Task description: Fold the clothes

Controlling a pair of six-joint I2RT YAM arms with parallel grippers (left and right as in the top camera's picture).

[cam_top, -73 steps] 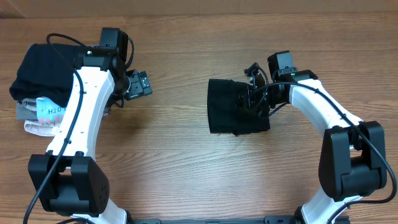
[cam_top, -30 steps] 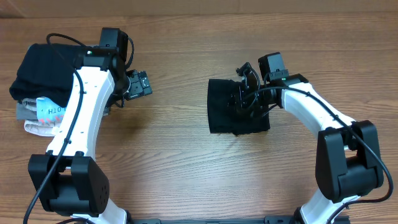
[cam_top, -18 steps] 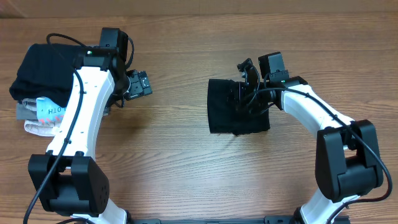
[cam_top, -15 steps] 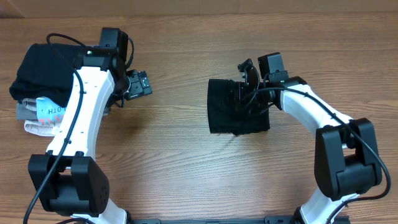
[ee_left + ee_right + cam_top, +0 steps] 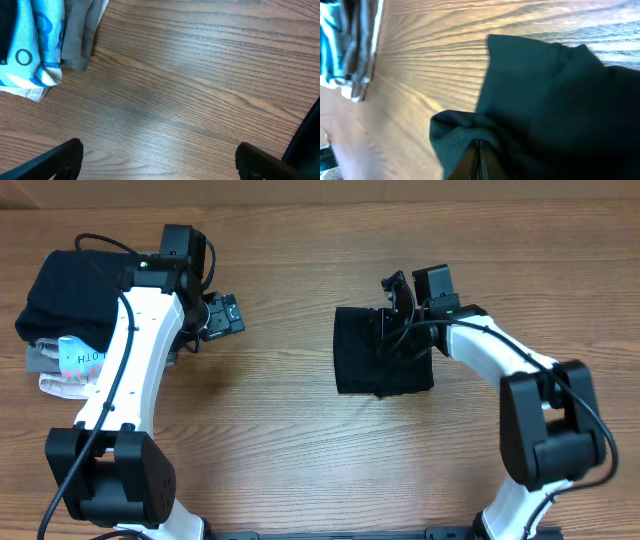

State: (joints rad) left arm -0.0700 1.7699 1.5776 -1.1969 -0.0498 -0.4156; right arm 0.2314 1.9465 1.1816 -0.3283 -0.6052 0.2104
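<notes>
Right end effector [image 5: 479, 156] clamped on the black T-shirt [image 5: 362, 365].
It pinches what looks like a raised fold near the shirt's edge; the shirt lies folded right of centre on the bench [image 5: 290, 430]. Left end effector [image 5: 222, 315] hangs wide open over the wood, near the stack of folded garments [image 5: 60, 330].
</notes>
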